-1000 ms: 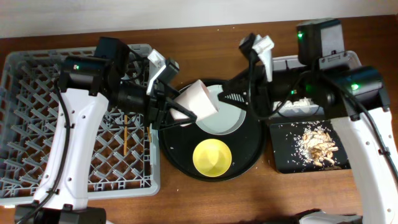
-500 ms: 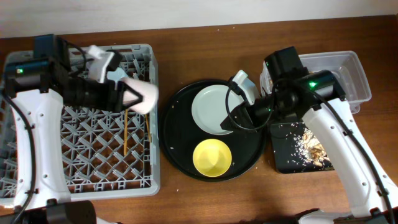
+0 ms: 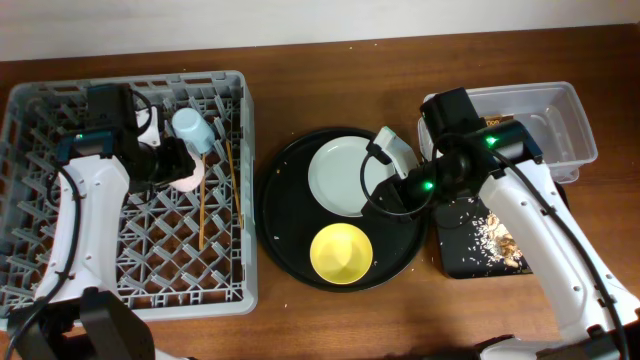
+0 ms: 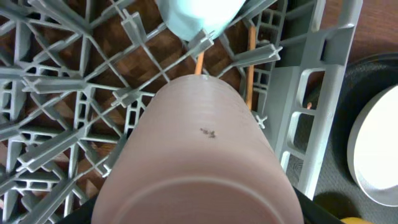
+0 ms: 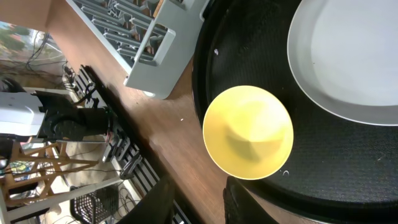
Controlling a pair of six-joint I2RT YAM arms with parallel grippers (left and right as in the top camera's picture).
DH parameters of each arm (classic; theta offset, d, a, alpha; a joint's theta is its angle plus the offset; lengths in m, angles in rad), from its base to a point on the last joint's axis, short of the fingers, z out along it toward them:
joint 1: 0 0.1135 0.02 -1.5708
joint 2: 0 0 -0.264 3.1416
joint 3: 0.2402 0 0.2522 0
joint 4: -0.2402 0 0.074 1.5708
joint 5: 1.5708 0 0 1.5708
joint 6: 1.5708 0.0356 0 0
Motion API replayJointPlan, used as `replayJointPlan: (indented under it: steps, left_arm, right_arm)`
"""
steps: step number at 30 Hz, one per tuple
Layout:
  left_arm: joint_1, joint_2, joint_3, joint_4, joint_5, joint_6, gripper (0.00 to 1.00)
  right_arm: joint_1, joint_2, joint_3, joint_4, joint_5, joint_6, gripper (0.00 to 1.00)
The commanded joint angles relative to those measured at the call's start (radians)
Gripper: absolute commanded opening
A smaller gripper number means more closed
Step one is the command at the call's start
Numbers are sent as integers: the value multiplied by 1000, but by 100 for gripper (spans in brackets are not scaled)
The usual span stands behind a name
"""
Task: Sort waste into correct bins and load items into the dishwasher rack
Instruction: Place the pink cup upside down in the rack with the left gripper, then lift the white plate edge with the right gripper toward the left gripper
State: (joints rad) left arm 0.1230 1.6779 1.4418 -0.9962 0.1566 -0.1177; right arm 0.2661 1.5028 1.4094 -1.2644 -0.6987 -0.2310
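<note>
Overhead, the dishwasher rack [image 3: 60, 250] fills the left side of the table, with the large round black tray [image 3: 285, 235] just beside its right wall. To the right of that tray, the clear tub [image 3: 565, 110] sits at the back and the shallow black rectangular tray [image 3: 458, 258] lies in front of it. The plate [image 3: 340, 178] rests flat in the back half of the round tray, and the yellow bowl [image 3: 341, 253] stands upright in front of it, near but apart from it. The right gripper [image 5: 205, 202] hangs above this tray with its two fingers spread and nothing between them; its wrist view looks down on the bowl and the plate's edge. The left gripper [image 3: 178, 168] is over the back part of the rack, clamped on the pink cup [image 4: 199, 162], which is tipped on its side with its base toward the wrist camera, though the cup hides most of the fingers. The blue cup [image 3: 192, 128] sits among the pegs just behind the pink one. The chopsticks [image 3: 204, 215] lie down in the rack's grid near its right wall. Beige food scraps [image 3: 505, 235] are heaped in the black rectangular tray.
</note>
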Motion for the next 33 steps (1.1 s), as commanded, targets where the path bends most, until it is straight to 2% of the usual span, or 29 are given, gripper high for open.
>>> replayJointPlan:
  steps: [1, 4, 7, 10, 11, 12, 13, 16, 17, 18, 19, 20, 21, 22, 23, 24, 25, 28, 33]
  left_arm:
    - [-3, 2, -7, 6, 11, -10, 30]
    - [-3, 3, -8, -7, 11, -10, 29]
    - [-3, 3, -9, -115, 2, -10, 29]
    - [-3, 5, -55, -72, -8, -10, 31]
    - [-3, 5, -56, -66, -8, -10, 54]
    - [-3, 5, -56, -60, -8, -10, 69]
    - [-3, 5, -56, -58, -7, -10, 99]
    - [-3, 5, -56, -55, -7, -18, 99]
    - [-2, 5, -56, -55, -6, -25, 99]
    - [-2, 2, -55, -56, 10, -24, 99]
    - [-2, -7, -55, -59, 40, -24, 99]
    - [-2, -37, -55, -63, 79, -24, 99]
    - [-2, -75, -55, -66, 124, -23, 99]
    - [-3, -113, -55, -72, 163, -19, 99]
    - [-11, -166, -55, -88, 196, -8, 99]
    - [-29, -207, -56, -114, 196, -9, 99]
    - [-51, -237, -56, -143, 195, -8, 99]
    - [-98, -248, -56, -168, 195, -8, 99]
    - [-102, -248, -56, -168, 195, -8, 99]
  right_arm:
    - [1, -2, -2, 0, 5, 3, 29]
    - [1, -2, -2, -1, 5, 3, 29]
    - [1, -1, -2, -4, 5, 3, 29]
    - [1, -2, -2, -4, 5, 3, 29]
    - [1, -1, -2, -5, 5, 3, 29]
    - [1, -2, -2, -5, 5, 3, 29]
    - [1, -1, -2, -6, 5, 3, 29]
    - [1, -2, -2, -10, 5, 3, 30]
    - [1, -1, -2, -15, 4, 3, 38]
    - [1, -1, -2, -15, 4, 3, 57]
    - [2, -1, -2, -15, -2, 3, 99]
    - [2, -1, -2, -14, -3, 3, 99]
    - [2, -1, -2, -6, -3, 3, 90]
    - [10, -1, -6, 27, 10, 4, 65]
    - [38, 0, -11, 94, 115, 62, 50]
    - [74, 10, -13, 167, 329, 194, 51]
    - [108, 34, -13, 228, 445, 267, 51]
    - [213, 152, -13, 353, 483, 293, 51]
    - [337, 446, -13, 603, 518, 292, 53]
